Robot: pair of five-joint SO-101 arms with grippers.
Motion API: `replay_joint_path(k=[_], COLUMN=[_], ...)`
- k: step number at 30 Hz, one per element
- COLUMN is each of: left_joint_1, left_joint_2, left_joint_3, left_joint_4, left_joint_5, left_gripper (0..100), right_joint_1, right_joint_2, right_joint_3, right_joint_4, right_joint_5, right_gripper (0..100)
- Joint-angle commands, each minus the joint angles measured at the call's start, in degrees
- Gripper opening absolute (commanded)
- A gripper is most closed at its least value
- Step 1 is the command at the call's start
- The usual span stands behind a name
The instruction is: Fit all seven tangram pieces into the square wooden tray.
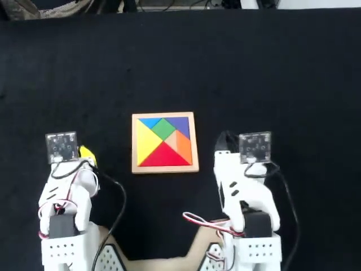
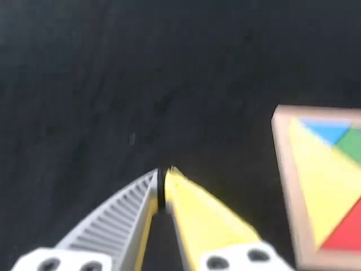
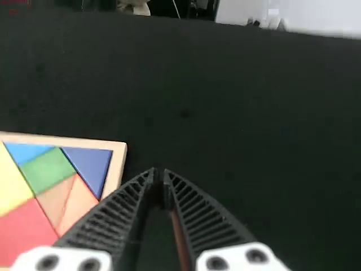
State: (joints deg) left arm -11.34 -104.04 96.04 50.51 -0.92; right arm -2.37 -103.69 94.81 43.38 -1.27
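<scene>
Seven pieces (image 1: 164, 142) fill tray (image 1: 164, 169); black cloth (image 1: 180, 68); left fingers (image 2: 121, 217), right fingers (image 3: 203, 220) pressed together; perhaps cables (image 1: 169, 5) behind.

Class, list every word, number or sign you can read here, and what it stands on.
No text can be read.
The wooden tray and its coloured pieces carry no print.
Faint red marks at a corner of the right wrist view are too blurred to read.

The pale square wooden tray (image 1: 165, 169) frames plain tangram pieces (image 1: 150, 144) in yellow, red, green, orange and blue; the bench (image 1: 254, 68) is black.
</scene>
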Motion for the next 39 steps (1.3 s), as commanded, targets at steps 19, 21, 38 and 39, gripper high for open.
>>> replay_joint_path(k=[19,21,38,39], left_joint_1=[-1.36,-1.36,-1.8,-1.8], left_joint_2=[-0.18,-0.18,-0.18,-0.18], left_joint_3=[1.27,1.27,1.27,1.27], left_joint_4=[22.42,22.42,22.42,22.42], left_joint_5=[0.53,0.53,0.44,0.44], left_gripper=[3,3,3,3], right_joint_1=[2.81,2.55,2.81,2.81], right_joint_2=[-3.3,-3.3,-3.3,-3.38], right_joint_3=[1.63,1.63,1.71,1.71], right_joint_4=[30.51,30.51,30.59,30.59], right_joint_5=[-3.52,-1.58,6.33,6.33], right_gripper=[1.1,1.1,1.1,1.1])
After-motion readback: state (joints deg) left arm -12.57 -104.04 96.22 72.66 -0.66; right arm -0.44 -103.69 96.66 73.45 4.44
